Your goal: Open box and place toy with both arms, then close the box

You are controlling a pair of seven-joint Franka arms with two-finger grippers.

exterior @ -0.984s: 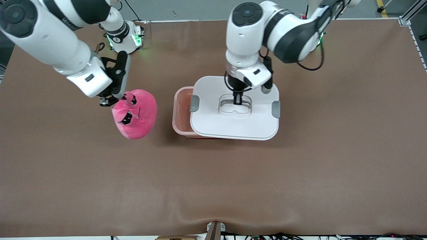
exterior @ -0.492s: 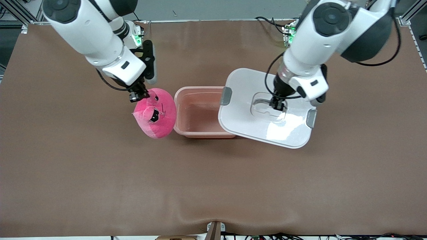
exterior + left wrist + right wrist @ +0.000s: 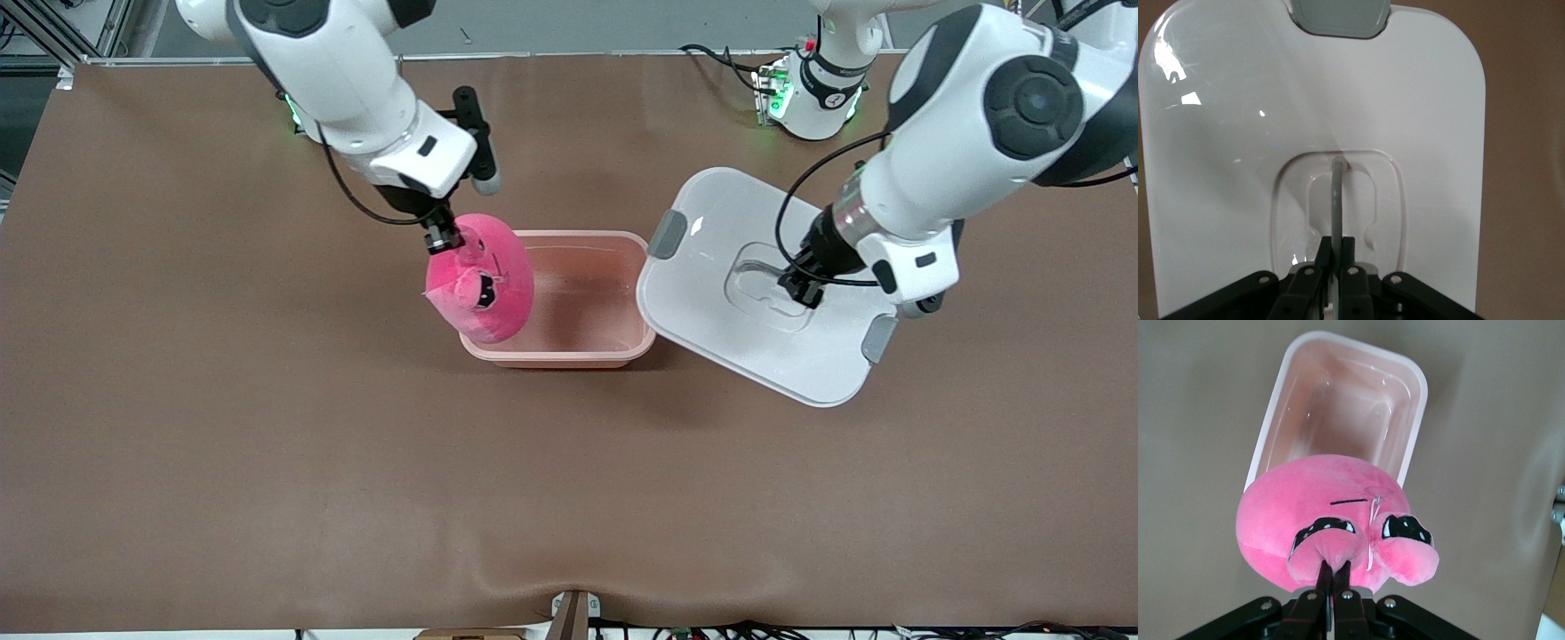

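Note:
The pale pink box [image 3: 613,267] [image 3: 1305,407] stands open in the middle of the table, nothing inside. Its white lid [image 3: 711,311] [image 3: 1238,133] hangs tilted in the air beside the box, toward the left arm's end; my left gripper [image 3: 798,291] [image 3: 1336,247] is shut on the lid's clear centre handle [image 3: 1336,200]. The hot-pink plush toy [image 3: 484,284] [image 3: 1318,500] dangles over the box's end toward the right arm. My right gripper [image 3: 437,236] [image 3: 1334,568] is shut on a small flap of the toy.
Brown cloth [image 3: 569,489] covers the whole table. The arm bases [image 3: 813,98] stand at the table's edge farthest from the front camera. Grey clips [image 3: 669,235] sit at both ends of the lid.
The left gripper has carried the lid off the box toward the left arm's end, tilting it. The right gripper has brought the toy from the table side to above the box's rim.

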